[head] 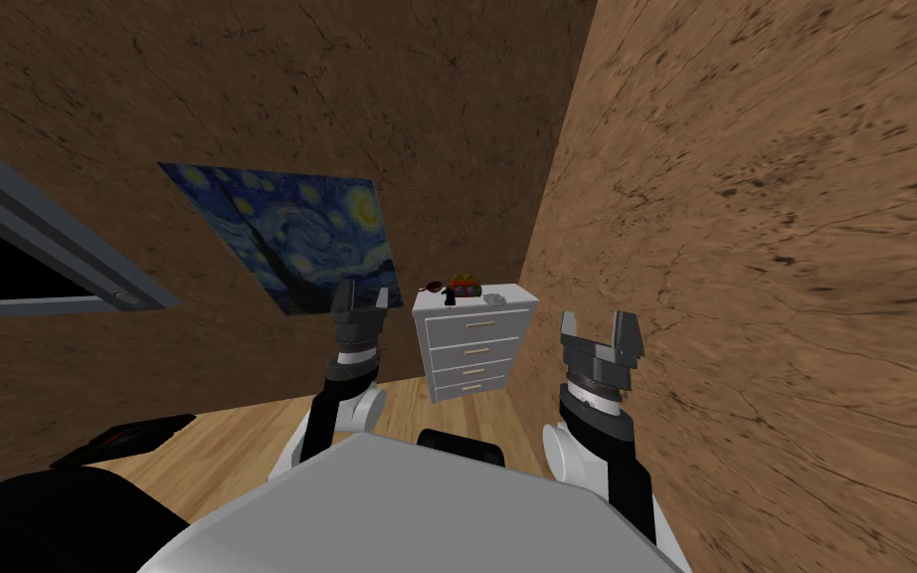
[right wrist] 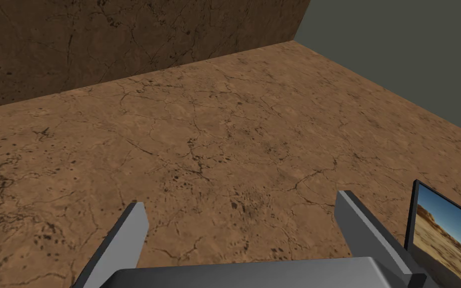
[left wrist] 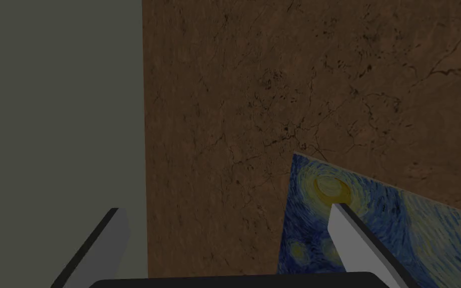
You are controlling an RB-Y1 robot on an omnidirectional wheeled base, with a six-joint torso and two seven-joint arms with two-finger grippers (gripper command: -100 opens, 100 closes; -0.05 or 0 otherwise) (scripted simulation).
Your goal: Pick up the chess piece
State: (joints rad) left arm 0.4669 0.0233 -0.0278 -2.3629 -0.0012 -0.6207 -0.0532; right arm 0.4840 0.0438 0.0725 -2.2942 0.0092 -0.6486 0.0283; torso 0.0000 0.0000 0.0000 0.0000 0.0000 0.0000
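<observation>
My left gripper [head: 363, 293] and right gripper [head: 599, 323] stood with fingers spread, empty, short of the white four-drawer dresser [head: 474, 348]; crowded by a red-and-green object [head: 465, 284] on its top, the small black chess piece [head: 451, 295] could easily be toppled.

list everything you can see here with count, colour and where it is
chess piece: 1, black, on dresser top
dresser: 1, white, in the corner ahead
colourful object: 1, red-green-orange, behind chess piece
grey object: 1, grey, right of chess piece
dark red object: 1, dresser top's left edge
painting: 1, blue-yellow, wall left of dresser
left gripper: 1, dark, fingers open, before painting
right gripper: 1, dark, fingers open, beside right wall
</observation>
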